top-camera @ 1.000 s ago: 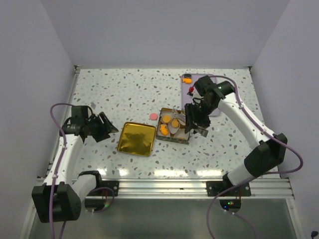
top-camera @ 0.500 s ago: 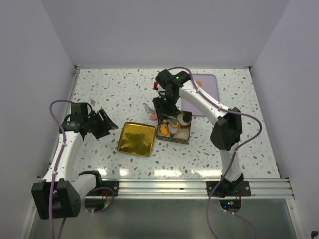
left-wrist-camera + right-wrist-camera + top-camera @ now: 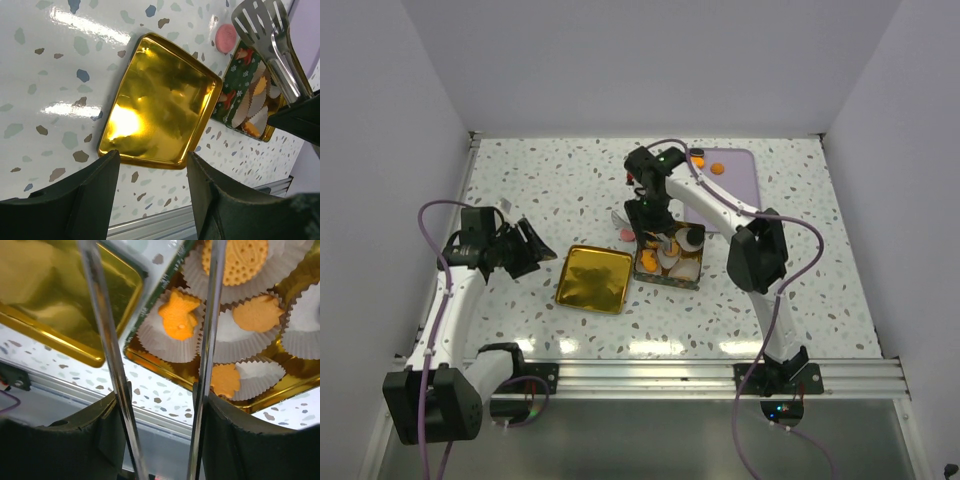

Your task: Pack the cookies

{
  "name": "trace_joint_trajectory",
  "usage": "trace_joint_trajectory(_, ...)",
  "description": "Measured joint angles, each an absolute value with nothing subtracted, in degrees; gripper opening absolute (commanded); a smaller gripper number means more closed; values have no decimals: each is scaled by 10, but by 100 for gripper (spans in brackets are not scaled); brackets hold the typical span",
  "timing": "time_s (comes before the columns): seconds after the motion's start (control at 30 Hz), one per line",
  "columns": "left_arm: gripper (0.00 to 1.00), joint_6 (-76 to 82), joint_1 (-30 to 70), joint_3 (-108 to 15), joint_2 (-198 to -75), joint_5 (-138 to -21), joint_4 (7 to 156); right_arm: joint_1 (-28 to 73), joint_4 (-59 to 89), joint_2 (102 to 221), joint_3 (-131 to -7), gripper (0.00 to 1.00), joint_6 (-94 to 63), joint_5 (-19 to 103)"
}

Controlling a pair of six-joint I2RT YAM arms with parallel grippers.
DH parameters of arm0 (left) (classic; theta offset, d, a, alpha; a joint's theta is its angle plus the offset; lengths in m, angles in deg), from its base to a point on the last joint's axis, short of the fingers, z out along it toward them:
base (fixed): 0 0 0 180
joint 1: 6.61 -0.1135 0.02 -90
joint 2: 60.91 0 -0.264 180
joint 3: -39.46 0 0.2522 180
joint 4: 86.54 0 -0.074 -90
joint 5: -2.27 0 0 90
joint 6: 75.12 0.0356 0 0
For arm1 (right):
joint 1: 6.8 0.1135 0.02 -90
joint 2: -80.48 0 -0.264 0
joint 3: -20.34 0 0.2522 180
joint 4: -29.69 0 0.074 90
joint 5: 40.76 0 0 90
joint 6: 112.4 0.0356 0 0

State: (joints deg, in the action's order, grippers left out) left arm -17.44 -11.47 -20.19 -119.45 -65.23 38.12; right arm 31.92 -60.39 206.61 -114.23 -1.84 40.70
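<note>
Now, left end effector (image 3: pixel 152 160): fingers spread wide with nothing between them, hanging over the counter (image 3: pixel 550 180) on the left side, the gold lid (image 3: pixel 160 110) straight below its camera.
Over to the right end effector (image 3: pixel 160 405): pinching a pair of metal tongs (image 3: pixel 212 315), one tong arm lying against each finger, and the two arms stand apart.
Tong tips: the slotted ends hang above the counter just outside the tin's far-left corner, right next to the pink cookie (image 3: pixel 226 37); they carry nothing that can be made out.
Tin contents: orange cookies (image 3: pixel 179 317) sit in white paper cups (image 3: pixel 170 345). There's a round one, a star-like one, a fish-like one and one more near the rim.
Pink one: flat on the counter, just beside the tin's far-left corner and outside it.
Back right: two more orange cookies lie on the purple tray (image 3: pixel 740 180), well apart from the tin.
Lid position: flat on the counter, just left of the tin, with a narrow gap between them.
</note>
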Motion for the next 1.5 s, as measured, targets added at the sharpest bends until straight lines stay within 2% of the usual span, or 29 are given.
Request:
trace_joint_trajectory(0.17,61,-169,-115,-202,-1196,-652,382,320,-604,2065,-1086,54,-20,425)
trace_joint_trajectory(0.3,61,-169,-115,-202,-1200,-652,383,321,-610,2065,-1086,52,-20,427)
trace_joint_trajectory(0.57,61,-160,-115,-202,-1202,-652,382,325,-608,2079,-1231,51,-6,437)
trace_joint_trajectory(0.67,61,-155,-115,-202,-1202,-652,382,313,-599,2057,-1229,49,4,442)
trace_joint_trajectory(0.77,61,-153,-115,-200,-1202,-652,383,262,-584,1989,-1125,49,14,446)
trace_joint_trajectory(1.03,61,-144,-113,-165,-1235,-656,385,-19,-544,1772,-815,54,17,483)
trace_joint_trajectory(1.23,61,-147,-56,-159,-1304,-687,396,-2,-507,1662,-619,57,16,447)
trace_joint_trajectory(1.37,60,-160,1,-160,-1355,-710,407,0,-469,1652,-504,56,20,408)
trace_joint_trajectory(1.5,57,-163,11,-159,-1374,-735,415,-1,-440,1653,-439,57,23,383)
